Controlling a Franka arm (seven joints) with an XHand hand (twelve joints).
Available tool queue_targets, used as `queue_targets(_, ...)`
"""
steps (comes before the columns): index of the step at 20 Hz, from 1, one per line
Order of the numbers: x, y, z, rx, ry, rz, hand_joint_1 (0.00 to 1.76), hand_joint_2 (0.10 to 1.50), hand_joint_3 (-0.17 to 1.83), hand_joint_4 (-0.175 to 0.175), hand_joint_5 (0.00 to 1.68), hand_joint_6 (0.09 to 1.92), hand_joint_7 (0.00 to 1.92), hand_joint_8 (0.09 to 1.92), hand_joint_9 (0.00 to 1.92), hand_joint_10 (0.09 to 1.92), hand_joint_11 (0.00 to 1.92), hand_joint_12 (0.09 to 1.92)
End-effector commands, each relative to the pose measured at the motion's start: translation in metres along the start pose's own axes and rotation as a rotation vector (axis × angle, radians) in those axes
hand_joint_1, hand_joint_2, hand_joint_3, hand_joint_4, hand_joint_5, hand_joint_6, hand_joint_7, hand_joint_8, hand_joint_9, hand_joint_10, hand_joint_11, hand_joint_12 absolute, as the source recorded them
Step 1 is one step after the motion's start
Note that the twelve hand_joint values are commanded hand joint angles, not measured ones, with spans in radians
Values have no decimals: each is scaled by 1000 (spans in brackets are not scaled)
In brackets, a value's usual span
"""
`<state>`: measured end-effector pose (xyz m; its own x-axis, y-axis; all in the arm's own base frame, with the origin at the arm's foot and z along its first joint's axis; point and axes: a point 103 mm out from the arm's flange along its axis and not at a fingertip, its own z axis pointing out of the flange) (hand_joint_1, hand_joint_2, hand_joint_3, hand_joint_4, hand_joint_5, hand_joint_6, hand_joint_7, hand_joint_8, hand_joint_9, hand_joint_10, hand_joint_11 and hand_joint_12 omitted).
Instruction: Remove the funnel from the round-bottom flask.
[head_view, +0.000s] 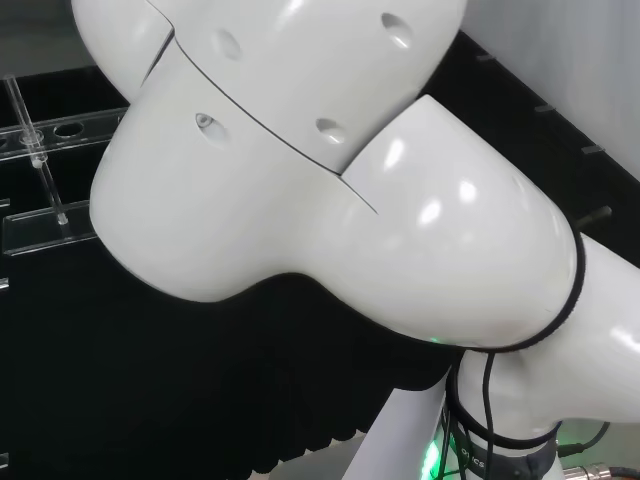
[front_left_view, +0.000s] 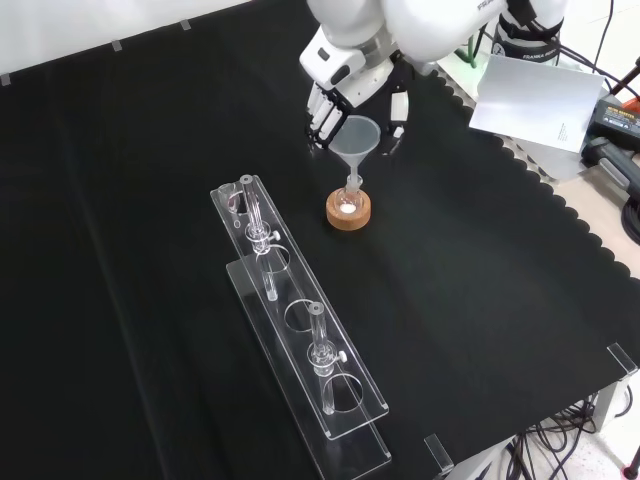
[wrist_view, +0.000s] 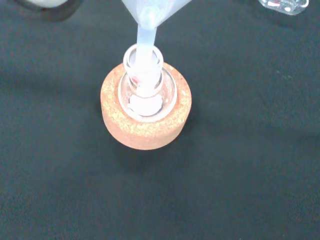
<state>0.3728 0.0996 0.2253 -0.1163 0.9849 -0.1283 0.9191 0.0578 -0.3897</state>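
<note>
In the front view a clear plastic funnel (front_left_view: 358, 136) stands with its stem down in the neck of a small round-bottom flask (front_left_view: 350, 193). The flask rests on a cork ring (front_left_view: 348, 212) on the black cloth. The hand (front_left_view: 345, 92) comes down from the top, and its white, dark-jointed fingers (front_left_view: 320, 120) curl in against both sides of the funnel's cone. From the wrist camera I see the lower part of the funnel (wrist_view: 150, 12) from outside. Its stem sits inside the flask's neck (wrist_view: 143, 60), with the cork ring (wrist_view: 145, 132) around the flask.
A long clear rack (front_left_view: 300, 330) with glass pieces in its holes lies left of and nearer than the flask in the front view; the rack (head_view: 60, 130) shows at the head view's left. White sheet (front_left_view: 535, 100) and cables lie past the cloth's right edge.
</note>
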Motion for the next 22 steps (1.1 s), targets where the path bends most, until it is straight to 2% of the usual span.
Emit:
queue_targets(1,2,-12,-13,-9,-16,13,720,900,464,1,777,327,565,651,815,472,786,1133)
queue_targets(9,1,-22,-29,-38,-15,20,730,901,456,2,718,532,570,649,834,440,782,1135)
queue_targets(11,1,-25,-35,-44,-15,23,732,900,457,2,713,547,569,649,835,439,782,1135)
queue_targets(13,3,-28,-42,-48,-34,56,734,898,457,1,711,554,569,650,836,439,781,1134)
queue_targets(21,3,-39,-67,-94,3,72,739,895,458,-3,706,568,563,650,838,438,787,1131)
queue_targets(22,4,-40,-71,-98,-3,86,740,894,458,-3,705,569,562,650,839,438,788,1130)
